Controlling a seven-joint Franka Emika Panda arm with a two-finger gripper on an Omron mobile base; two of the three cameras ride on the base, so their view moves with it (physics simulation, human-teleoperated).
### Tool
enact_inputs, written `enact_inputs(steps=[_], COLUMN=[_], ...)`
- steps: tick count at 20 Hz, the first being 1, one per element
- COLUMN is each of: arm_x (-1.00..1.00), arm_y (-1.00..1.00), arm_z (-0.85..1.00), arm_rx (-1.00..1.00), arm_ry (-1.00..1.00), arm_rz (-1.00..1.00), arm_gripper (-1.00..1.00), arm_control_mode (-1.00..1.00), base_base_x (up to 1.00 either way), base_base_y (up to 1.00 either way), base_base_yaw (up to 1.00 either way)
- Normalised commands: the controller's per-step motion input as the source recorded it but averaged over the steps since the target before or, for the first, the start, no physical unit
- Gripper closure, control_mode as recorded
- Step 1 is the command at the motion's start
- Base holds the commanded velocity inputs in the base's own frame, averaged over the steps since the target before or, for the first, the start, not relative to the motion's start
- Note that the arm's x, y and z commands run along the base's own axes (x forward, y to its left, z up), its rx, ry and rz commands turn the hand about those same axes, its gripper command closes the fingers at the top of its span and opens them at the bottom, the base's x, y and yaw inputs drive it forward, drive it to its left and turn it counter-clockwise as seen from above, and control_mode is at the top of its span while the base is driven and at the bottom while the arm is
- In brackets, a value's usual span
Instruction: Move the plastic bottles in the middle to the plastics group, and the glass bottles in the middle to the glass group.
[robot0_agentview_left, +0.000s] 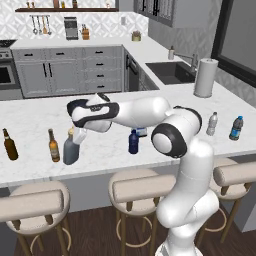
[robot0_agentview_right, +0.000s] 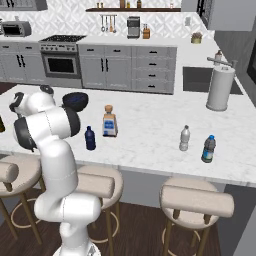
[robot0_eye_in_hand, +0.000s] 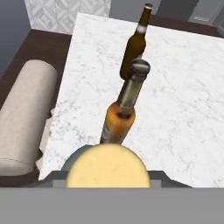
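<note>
My gripper (robot0_agentview_left: 75, 134) reaches down at the left of the counter, its fingers at the neck of the squat grey-blue glass bottle (robot0_agentview_left: 70, 150), which stands upright on the counter. The bottle's tan cap (robot0_eye_in_hand: 106, 166) sits right under the hand. Just to its left stand the two brown beer bottles (robot0_agentview_left: 53, 146) (robot0_agentview_left: 10, 145), also seen from the hand as a near bottle (robot0_eye_in_hand: 124, 113) and a far bottle (robot0_eye_in_hand: 136, 39). The dark navy bottle (robot0_agentview_left: 133, 142) (robot0_agentview_right: 90, 138) and the squarish pale bottle (robot0_agentview_right: 109, 122) stand mid-counter. The two water bottles (robot0_agentview_left: 212, 124) (robot0_agentview_left: 236, 128) are at the right.
A paper towel roll (robot0_agentview_left: 206, 77) stands by the sink (robot0_agentview_left: 170, 72) at the back right. A dark bowl (robot0_agentview_right: 75, 100) sits behind the arm. Padded stools (robot0_agentview_left: 37, 200) (robot0_eye_in_hand: 24, 118) line the counter's near edge, close to the beer bottles.
</note>
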Motion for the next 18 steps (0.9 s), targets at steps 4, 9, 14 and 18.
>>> enact_inputs(steps=[4,9,14,18], arm_x=[0.00,0.01,0.01,-0.15], arm_y=[0.00,0.00,-0.05,-0.55], arm_z=[0.01,0.32,0.52,0.44], arm_rx=[0.00,0.00,0.00,0.00], arm_ry=[0.00,0.00,0.01,0.00], arm_rz=[0.00,0.00,0.00,-0.03], arm_gripper=[-1.00,-1.00,-1.00,-1.00], arm_control_mode=[-1.00,-1.00,-1.00,-1.00], base_base_x=[0.00,0.00,0.00,0.00], base_base_y=[0.00,0.00,0.00,0.00], base_base_yaw=[0.00,0.00,0.00,0.00])
